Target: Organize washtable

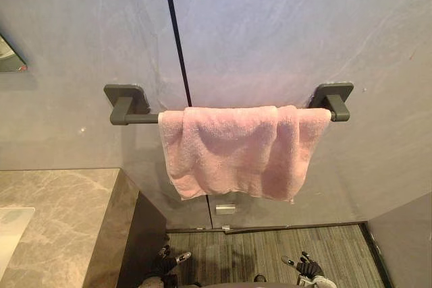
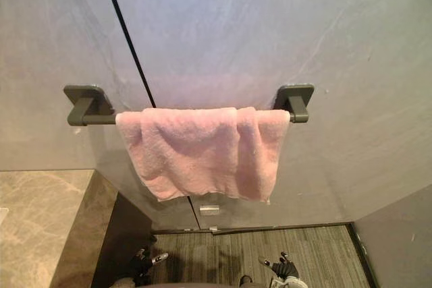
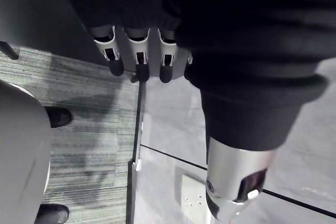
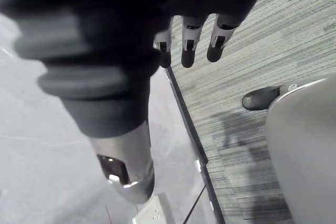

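Hanging folded over the towel bar (image 1: pixel 135 118), the pink towel (image 1: pixel 236 150) runs lengthwise along it, crowded toward the bar's right bracket. The left hand (image 1: pixel 169 261) and the right hand (image 1: pixel 307 266) hang well below the bar, fingers loosely straight, holding nothing, one beneath each towel end. Reaching it likely means raising either arm up and forward.

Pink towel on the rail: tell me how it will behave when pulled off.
Probably floppy: the pink towel hangs in soft folds over the dark rail. Likely light, being thin fluffy cloth. A tug at one end may slide it along the smooth rail.
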Controlling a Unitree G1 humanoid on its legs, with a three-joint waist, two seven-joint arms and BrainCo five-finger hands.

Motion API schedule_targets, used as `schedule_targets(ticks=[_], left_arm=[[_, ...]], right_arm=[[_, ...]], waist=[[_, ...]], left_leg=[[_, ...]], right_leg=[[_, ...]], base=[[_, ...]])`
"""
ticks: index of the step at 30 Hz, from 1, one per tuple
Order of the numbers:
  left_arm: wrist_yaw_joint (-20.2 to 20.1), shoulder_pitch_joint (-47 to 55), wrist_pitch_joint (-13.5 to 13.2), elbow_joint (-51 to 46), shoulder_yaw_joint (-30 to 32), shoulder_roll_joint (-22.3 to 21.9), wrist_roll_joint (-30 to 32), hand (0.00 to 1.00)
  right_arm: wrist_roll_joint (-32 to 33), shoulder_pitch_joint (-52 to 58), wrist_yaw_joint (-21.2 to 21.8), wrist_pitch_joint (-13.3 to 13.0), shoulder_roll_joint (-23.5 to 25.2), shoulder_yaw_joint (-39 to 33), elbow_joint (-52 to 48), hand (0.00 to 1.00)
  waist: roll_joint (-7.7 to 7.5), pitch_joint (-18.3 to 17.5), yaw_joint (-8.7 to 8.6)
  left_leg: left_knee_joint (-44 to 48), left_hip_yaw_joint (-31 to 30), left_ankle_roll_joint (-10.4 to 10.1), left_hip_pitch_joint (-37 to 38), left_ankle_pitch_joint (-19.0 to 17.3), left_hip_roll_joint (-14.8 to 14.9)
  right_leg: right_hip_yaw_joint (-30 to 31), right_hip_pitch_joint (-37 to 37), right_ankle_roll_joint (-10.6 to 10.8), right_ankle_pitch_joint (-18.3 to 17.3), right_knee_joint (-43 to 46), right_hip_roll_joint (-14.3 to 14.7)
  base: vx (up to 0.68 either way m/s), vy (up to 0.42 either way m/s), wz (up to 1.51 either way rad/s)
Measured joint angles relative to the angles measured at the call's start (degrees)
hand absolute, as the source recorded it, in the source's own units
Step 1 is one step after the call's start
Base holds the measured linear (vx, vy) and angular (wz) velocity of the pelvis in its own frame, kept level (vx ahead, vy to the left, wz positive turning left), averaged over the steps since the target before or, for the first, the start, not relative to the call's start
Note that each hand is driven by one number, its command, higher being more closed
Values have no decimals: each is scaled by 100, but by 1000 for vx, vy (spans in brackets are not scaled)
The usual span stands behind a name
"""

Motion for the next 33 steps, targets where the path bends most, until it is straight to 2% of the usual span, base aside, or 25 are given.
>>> schedule_targets(ticks=[7,10,11,13,14,16,17,19,21,22,23,24,25,26,27,28,29,30,31,32,33], left_arm=[[1,-8,48,7,-48,39,0,0],[1,-24,42,-7,-51,53,-1,0],[0,-55,46,-6,-65,67,-1,0],[0,-124,63,16,-115,139,2,0],[5,-151,64,11,-210,201,-1,0],[12,-193,68,9,-259,206,-4,0],[24,-234,72,3,-256,212,-7,0],[39,-241,62,-52,-255,232,-25,0],[86,-175,55,-61,-229,358,-128,0],[133,-176,55,-60,-195,405,-165,0],[151,-182,62,-58,-199,423,-180,0],[150,-194,62,-60,-199,424,-187,0],[154,-234,61,-61,-200,326,-240,0],[160,-243,55,-66,-199,200,-298,0],[157,-251,55,-70,-200,123,-320,0],[145,-234,46,-138,-227,31,-353,0],[137,-242,49,-163,-228,16,-363,0],[149,-252,63,-168,-227,88,-365,0],[150,-239,67,-170,-240,118,-362,0],[159,-205,56,-178,-241,130,-362,0],[158,-207,50,-181,-242,138,-359,0]], right_arm=[[-4,-1,3,0,1,5,14,0],[-58,-34,5,1,-35,51,11,0],[-72,-78,7,5,-25,97,14,0],[-60,-120,3,0,14,119,-9,0],[-51,-126,2,-5,16,128,-32,0],[-42,-118,-1,-7,-7,155,-34,0],[-34,-83,4,-9,-11,154,-34,0],[-25,0,6,-8,-26,93,-32,0],[-26,3,8,4,38,98,-29,0],[-26,-9,6,4,88,116,-31,0],[-7,-47,3,20,131,180,-8,0],[5,-75,-1,28,123,231,6,0],[29,-135,-14,27,109,304,-38,0],[61,-177,-28,2,39,347,-51,0],[76,-202,-33,-6,-12,345,-57,0],[84,-231,-91,-14,-73,330,-107,0],[66,-224,-137,-15,-141,275,-98,0],[46,-221,-174,1,-130,260,-86,0],[50,-203,-189,3,-117,250,-77,0],[47,-179,-206,5,-123,255,-30,0],[46,-178,-213,10,-124,255,-27,0]], waist=[[-12,-5,-1],[5,-7,63],[-8,3,143],[-80,40,76],[-146,73,14],[-118,108,-32],[-175,100,-34],[-178,76,-15],[-232,-33,33],[-274,-65,72],[-356,-123,108],[-302,-107,140],[-116,-36,141],[29,15,115],[108,57,83],[168,113,-3],[211,128,-37],[103,185,-29],[24,213,-46],[-45,189,-39],[-52,191,-28]], left_leg=[[8,81,-1,63,0,3],[21,332,-2,24,-2,79],[68,484,-5,-57,-4,108],[216,523,0,-222,-19,104],[418,442,26,-416,-68,114],[587,255,51,-596,-89,142],[731,-24,47,-730,-86,146],[915,-448,-64,-934,-54,215],[1115,-852,-312,-1318,75,370],[1208,-961,-399,-1521,128,403],[1283,-1131,-586,-1805,256,481],[1236,-1224,-681,-1874,321,525],[1110,-1432,-763,-2028,589,726],[925,-1558,-688,-2113,950,850],[765,-1594,-629,-2157,1234,899],[250,-1340,-166,-2160,1685,949],[424,-582,195,-2234,1288,923],[602,-32,153,-2271,1189,898],[739,219,145,-2222,1191,827],[1101,275,140,-2172,1172,655],[1373,263,113,-2171,1083,573]], right_leg=[[39,38,5,12,-7,1],[315,-255,5,5,232,50],[486,-511,-11,-58,517,90],[568,-821,1,-214,939,84],[585,-1022,17,-383,1311,-3],[433,-1186,-8,-674,1789,-94],[403,-1325,-82,-1045,2551,-213],[494,-1343,-41,-1335,3452,-407],[1077,-1348,-28,-1359,3926,-501],[1364,-1319,108,-1452,3830,-464],[1617,-1207,366,-1799,3552,-243],[1626,-1195,380,-1915,3453,-159],[1508,-1125,249,-2160,3250,66],[1261,-1094,53,-2319,3202,242],[1105,-1103,21,-2329,3224,316],[524,-1122,-239,-2249,3172,310],[29,-1094,-460,-2182,3143,271],[-403,-1040,-568,-2115,3085,105],[-650,-964,-580,-2052,2998,-24],[-980,-914,-600,-1907,2823,-171],[-1133,-910,-603,-1837,2751,-233]], base=[[-48,-15,-3],[-66,-18,-46],[-51,-21,-61],[-93,-25,-25],[-133,-11,32],[-81,-5,68],[-12,-42,109],[-11,-119,113],[-69,-315,80],[-123,-438,66],[-165,-470,52],[-265,-555,66],[-331,-529,72],[-329,-422,90],[-364,-348,145],[-375,-280,195],[-419,-291,234],[-322,-230,201],[-281,-203,185],[-219,-127,145],[-294,-94,138]])
